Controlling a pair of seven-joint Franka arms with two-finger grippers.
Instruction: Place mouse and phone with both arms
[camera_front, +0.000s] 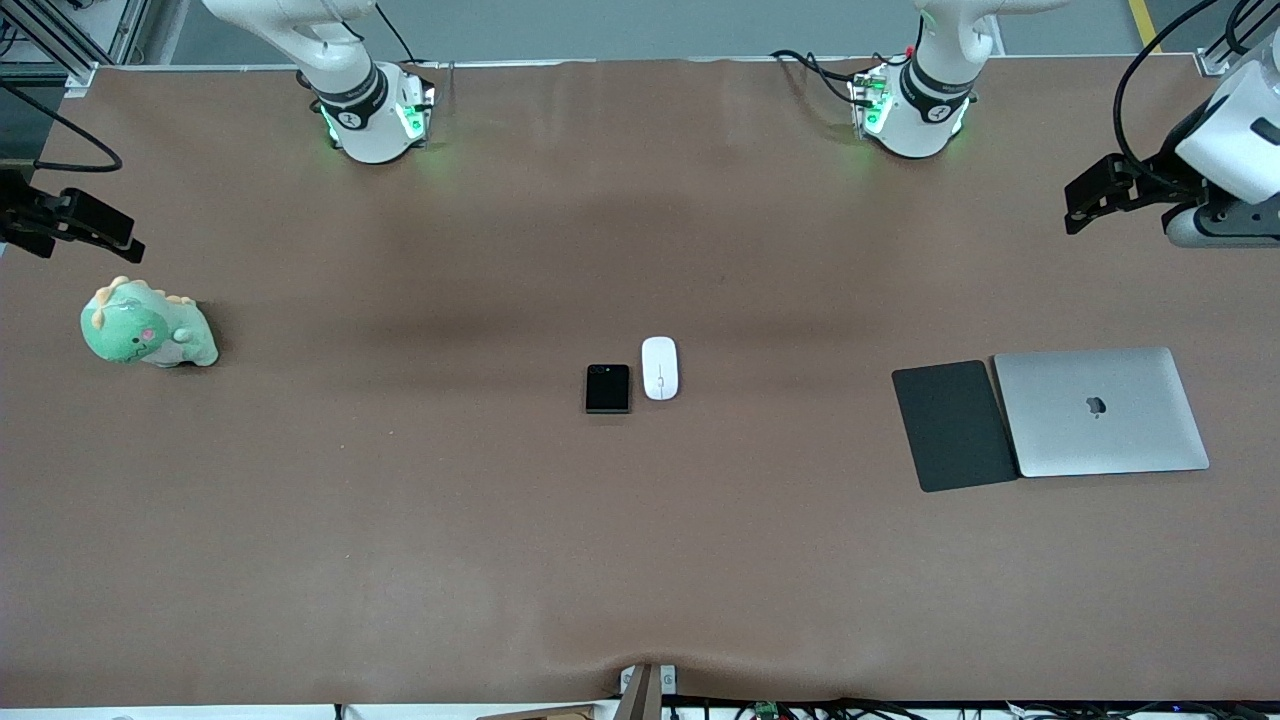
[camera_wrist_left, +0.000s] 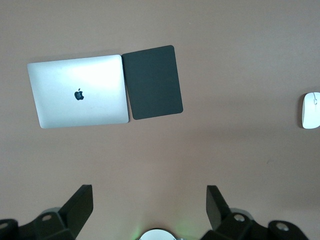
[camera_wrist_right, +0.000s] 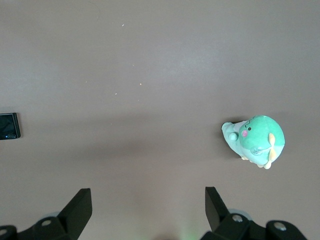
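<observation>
At mid-bench (camera_front: 400, 520) you see the mouse (camera_front: 659, 367) just beside the phone (camera_front: 608, 388), the phone toward the right arm's end. Both arms wait with fingers apart: your left hand (camera_front: 1085, 200) hangs above the bench at its own end, and the right hand (camera_front: 120, 240) likewise above the bench by the green plush toy (camera_front: 147, 325).

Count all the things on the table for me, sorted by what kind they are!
Phones: 1, the phone
Computer mice: 1, the mouse
Laptops: 1, the silver laptop
Pads: 1, the dark grey pad
Toys: 1, the green dinosaur plush
Total: 5
</observation>
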